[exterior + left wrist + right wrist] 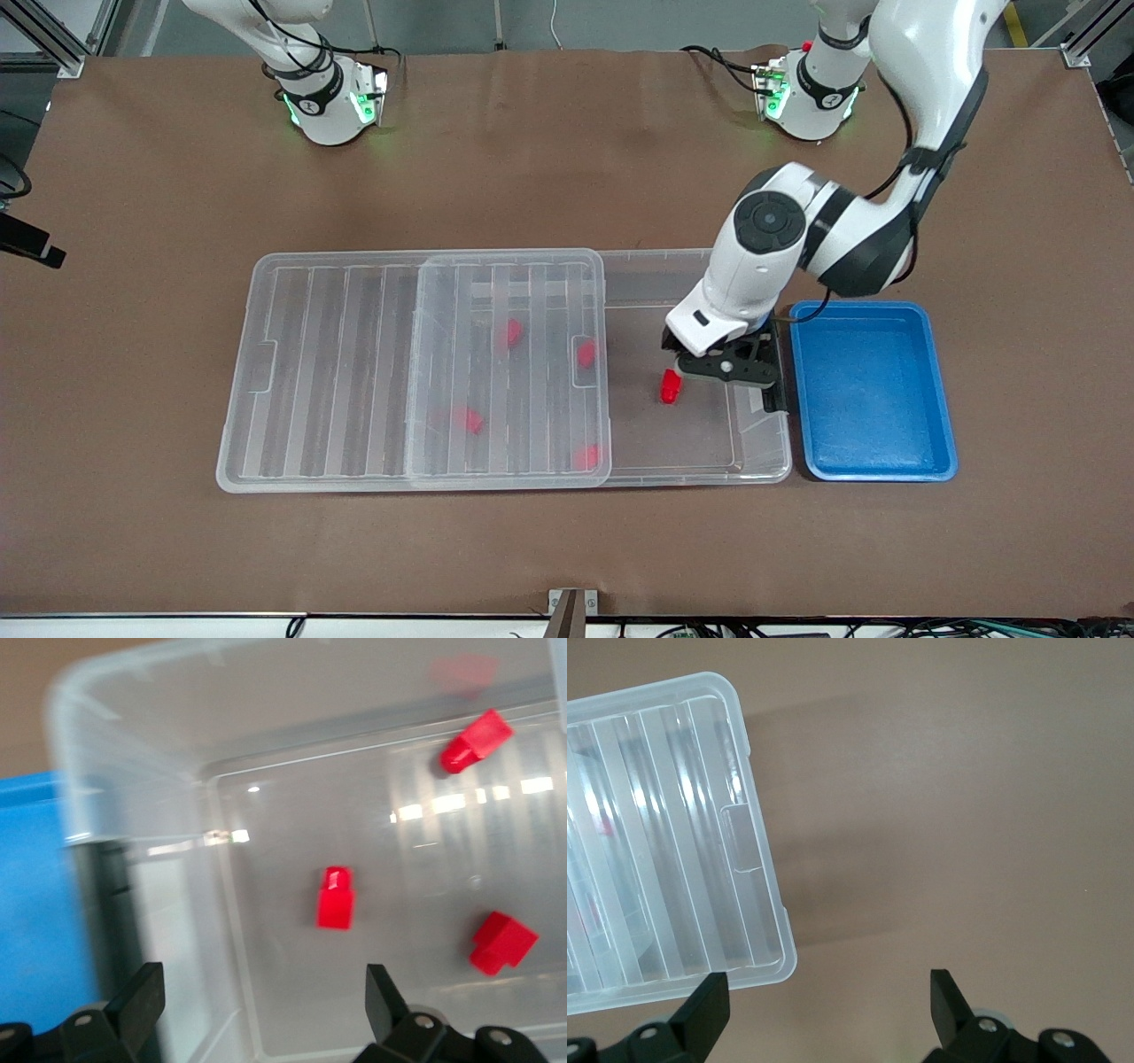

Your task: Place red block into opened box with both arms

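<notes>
The red block (671, 387) (335, 897) lies on the floor of the clear box (764, 447), in its uncovered end toward the left arm's end of the table. My left gripper (728, 365) (263, 994) hangs open just above that end, with nothing between its fingers and the block lying free beneath it. The ribbed clear lid (337, 372) (664, 842) is slid toward the right arm's end and covers the rest of the box. My right gripper (828, 994) is open and empty over bare table beside a corner of the lid; the front view shows its black finger tips at the left edge.
Several more red blocks (509, 333) lie in the box under the lid; two (476, 741) show in the left wrist view. A blue tray (873, 390) stands beside the box's latch end (775, 390), toward the left arm's end.
</notes>
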`<state>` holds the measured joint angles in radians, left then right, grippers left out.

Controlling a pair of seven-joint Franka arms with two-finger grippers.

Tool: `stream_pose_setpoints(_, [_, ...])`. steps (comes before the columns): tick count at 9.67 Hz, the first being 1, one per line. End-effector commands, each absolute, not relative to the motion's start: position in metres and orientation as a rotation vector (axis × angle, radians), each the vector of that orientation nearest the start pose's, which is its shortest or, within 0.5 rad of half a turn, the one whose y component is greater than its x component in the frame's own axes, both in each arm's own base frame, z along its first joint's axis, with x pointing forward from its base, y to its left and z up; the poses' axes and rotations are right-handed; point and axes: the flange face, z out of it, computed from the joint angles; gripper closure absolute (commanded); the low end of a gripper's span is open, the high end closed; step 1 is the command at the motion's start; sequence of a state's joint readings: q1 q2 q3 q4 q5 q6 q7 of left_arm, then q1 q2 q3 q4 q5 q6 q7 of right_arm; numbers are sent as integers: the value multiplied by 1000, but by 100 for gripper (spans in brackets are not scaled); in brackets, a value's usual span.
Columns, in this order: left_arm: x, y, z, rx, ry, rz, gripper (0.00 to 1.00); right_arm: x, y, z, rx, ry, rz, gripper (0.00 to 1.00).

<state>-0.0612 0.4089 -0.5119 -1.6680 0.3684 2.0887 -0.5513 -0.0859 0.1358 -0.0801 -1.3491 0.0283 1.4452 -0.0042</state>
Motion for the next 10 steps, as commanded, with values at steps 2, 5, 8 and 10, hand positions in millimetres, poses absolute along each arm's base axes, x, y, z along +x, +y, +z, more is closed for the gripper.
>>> stream_pose_setpoints(2, [586, -234, 472, -3086, -68, -204, 0, 570, -91, 641, -3104, 230, 60, 0])
stream_pose_setpoints(5, [574, -160, 540, -3153, -19, -168, 0, 581, -107, 622, -3109, 226, 43, 0])
stream_pose_setpoints(8, [536, -100, 599, -3180, -17, -65, 0, 622, -129, 544, -3134, 99, 43, 0])
stream_pose_setpoints(10, [528, -77, 615, -3178, -62, -17, 0, 643, -129, 493, -3141, 21, 83, 0])
